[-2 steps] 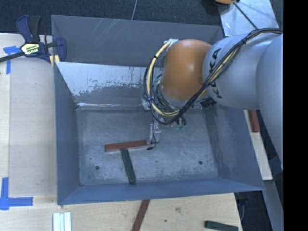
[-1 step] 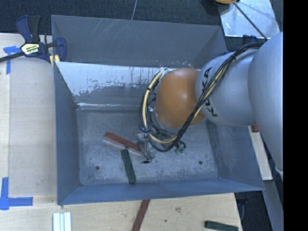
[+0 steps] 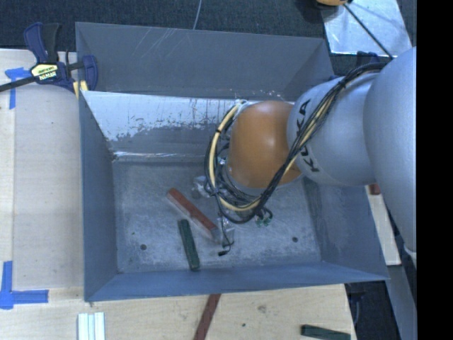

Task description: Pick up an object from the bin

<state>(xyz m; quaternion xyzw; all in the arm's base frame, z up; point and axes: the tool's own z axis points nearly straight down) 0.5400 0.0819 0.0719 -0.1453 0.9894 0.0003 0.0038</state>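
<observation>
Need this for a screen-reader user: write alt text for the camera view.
The arm's gripper hangs low over the floor of the grey bin, at the lower end of a reddish-brown stick. A dark green stick lies close by, toward the view's left.

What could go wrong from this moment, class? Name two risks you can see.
1. The reddish-brown flat stick and the dark green rod lie close together beside the gripper; a grasp there might catch both or knock one away.
2. Both lie flat on the grey metal bin's floor, so the gripper may scrape it.
</observation>
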